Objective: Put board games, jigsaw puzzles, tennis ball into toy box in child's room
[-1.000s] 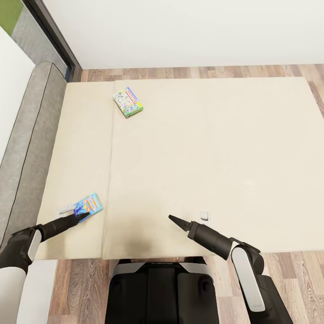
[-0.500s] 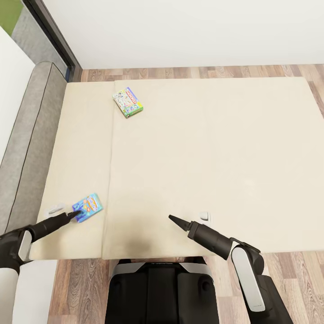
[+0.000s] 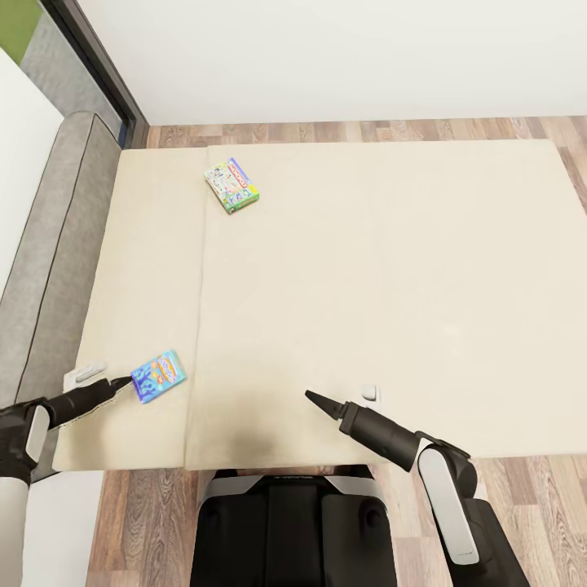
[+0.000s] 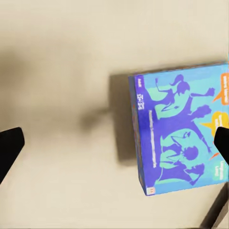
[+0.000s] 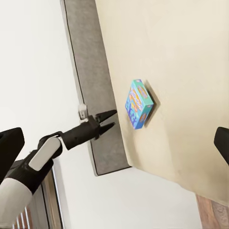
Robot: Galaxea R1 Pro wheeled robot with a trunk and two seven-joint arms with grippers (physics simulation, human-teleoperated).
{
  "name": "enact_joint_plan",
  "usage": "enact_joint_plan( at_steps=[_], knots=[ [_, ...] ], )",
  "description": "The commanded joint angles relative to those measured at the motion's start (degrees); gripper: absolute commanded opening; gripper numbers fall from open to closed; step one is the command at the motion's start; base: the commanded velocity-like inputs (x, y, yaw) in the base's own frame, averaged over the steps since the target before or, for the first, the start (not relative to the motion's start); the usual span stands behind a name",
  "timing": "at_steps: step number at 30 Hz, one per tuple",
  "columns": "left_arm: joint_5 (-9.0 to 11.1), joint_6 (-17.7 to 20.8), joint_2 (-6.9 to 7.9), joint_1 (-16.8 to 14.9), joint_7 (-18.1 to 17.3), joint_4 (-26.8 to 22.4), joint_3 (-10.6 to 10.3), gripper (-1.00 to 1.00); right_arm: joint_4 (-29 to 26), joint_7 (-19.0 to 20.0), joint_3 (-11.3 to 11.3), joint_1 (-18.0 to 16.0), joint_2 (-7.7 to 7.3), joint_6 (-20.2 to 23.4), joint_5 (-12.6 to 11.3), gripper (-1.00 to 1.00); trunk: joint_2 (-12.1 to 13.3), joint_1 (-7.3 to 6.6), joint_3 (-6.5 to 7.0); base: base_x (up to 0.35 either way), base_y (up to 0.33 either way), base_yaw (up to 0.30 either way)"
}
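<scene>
Blue glossy flat board game on matte beige bed, left gripper apparently parted beside it

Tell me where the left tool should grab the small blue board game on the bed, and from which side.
Probably best to grip the blue board game across its thin edges, coming from its headboard-side end, where the left tool already sits open. It lies flat on the bed, so only its side edges offer purchase.

The beige bed carries two board games. The blue one lies flat just beside the left hand; the green-white one (also flat) lies well beyond.
</scene>
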Motion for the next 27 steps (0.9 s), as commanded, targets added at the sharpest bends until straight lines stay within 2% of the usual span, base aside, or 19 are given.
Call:
enact_joint_plan(
  at_steps=[1, 2, 6, 8, 12, 15, 17, 19, 22, 25, 27],
  knots=[
    [0.0, 0.5, -0.04, -0.6, 0.7, 0.1, 0.2, 1.00, 0.0, 0.2, -0.1, 0.0, 0.05, 0.3, 0.0, 1.00, -0.1, 0.03, -0.05, 0.000, 0.000, 0.000],
    [0.0, 0.6, -0.05, -1.6, 2.2, 0.4, 0.1, 1.00, 0.0, 0.2, -0.2, 0.0, 0.04, 0.3, 0.0, 1.00, -0.1, 0.03, -0.05, 0.000, 0.000, 0.000],
    [0.0, 0.7, 0.02, -3.9, 4.2, 3.3, 0.0, 1.00, 0.0, 0.2, -0.2, 0.0, 0.04, 0.3, 0.0, 1.00, -0.1, 0.03, -0.05, 0.000, 0.000, 0.000],
    [-0.2, 0.6, 0.07, -6.0, 4.8, 6.3, -0.1, 1.00, 0.0, 0.2, -0.1, 0.0, 0.05, 0.3, 0.1, 1.00, -0.1, 0.03, -0.05, 0.000, 0.000, 0.000],
    [-0.6, 0.1, 0.22, -12.2, 5.3, 14.9, -0.2, 1.00, 0.0, 0.2, -0.1, 0.0, 0.04, 0.3, 0.2, 1.00, -0.1, 0.03, -0.05, 0.000, 0.000, 0.000],
    [-0.8, 0.0, 0.08, -15.0, 5.4, 18.5, -0.2, 1.00, 0.0, -0.2, -0.1, 0.0, 0.04, 0.3, 0.8, 1.00, -0.1, 0.03, -0.05, 0.000, 0.000, 0.000],
    [-0.8, 0.1, 0.00, -15.6, 5.4, 19.2, -0.3, 1.00, -0.1, -0.8, -0.1, 0.0, 0.05, 0.3, 1.0, 1.00, -0.1, 0.03, -0.05, 0.000, 0.000, 0.000],
    [-0.9, 0.2, -0.25, -16.1, 5.4, 19.7, -0.5, 1.00, -0.2, -3.2, -0.1, 0.0, 0.07, 0.4, 1.4, 1.00, -0.1, 0.03, -0.05, 0.000, 0.000, 0.000],
    [-0.8, 0.4, -1.75, -16.5, 5.4, 20.1, -1.9, 1.00, -0.4, -7.4, 0.1, 0.0, 0.10, 0.4, 1.5, 1.00, -0.1, 0.03, -0.05, 0.000, 0.000, 0.000],
    [-0.7, 0.3, -2.31, -16.6, 4.6, 20.3, -3.5, 1.00, -0.9, -11.3, 1.9, 0.0, 0.06, 0.4, 1.5, 1.00, -0.1, 0.03, -0.05, 0.000, 0.000, 0.000],
    [-0.8, 0.3, -1.93, -16.6, 3.7, 20.5, -4.0, 1.00, -1.1, -12.8, 2.8, 0.0, 0.04, 0.4, 1.6, 1.00, -0.1, 0.03, -0.05, 0.000, 0.000, 0.000]
  ],
)
